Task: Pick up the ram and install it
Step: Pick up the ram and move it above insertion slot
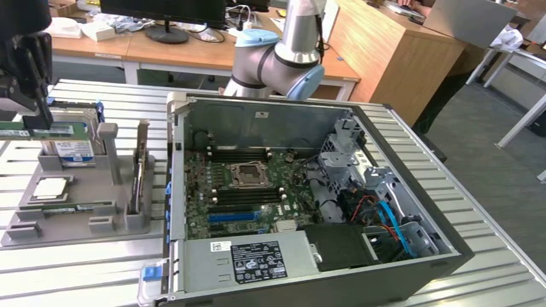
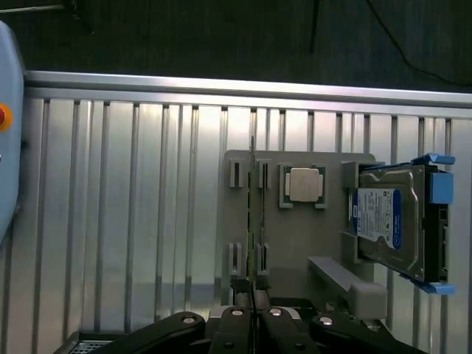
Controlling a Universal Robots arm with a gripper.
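Slatted alu table [image 1: 85, 275], office w/ wooden desks [image 1: 171, 54] behind. Gripper [image 2: 254, 318] clamped on ram [image 1: 53, 132], held edge-on over gray tray [image 2: 295, 243] w/ CPU [image 2: 303, 184] & hard drive [image 2: 387, 221]. Open PC case [image 1: 444, 224] on exterior view's right of tray, well apart from ram.

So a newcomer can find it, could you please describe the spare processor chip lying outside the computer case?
On the exterior view's left, beside the open computer case, stands a grey parts holder. The processor chip lies flat in a recess of it, beside the blue-labelled hard drive. It alone is square and silver; the ram is a long, narrow green stick.
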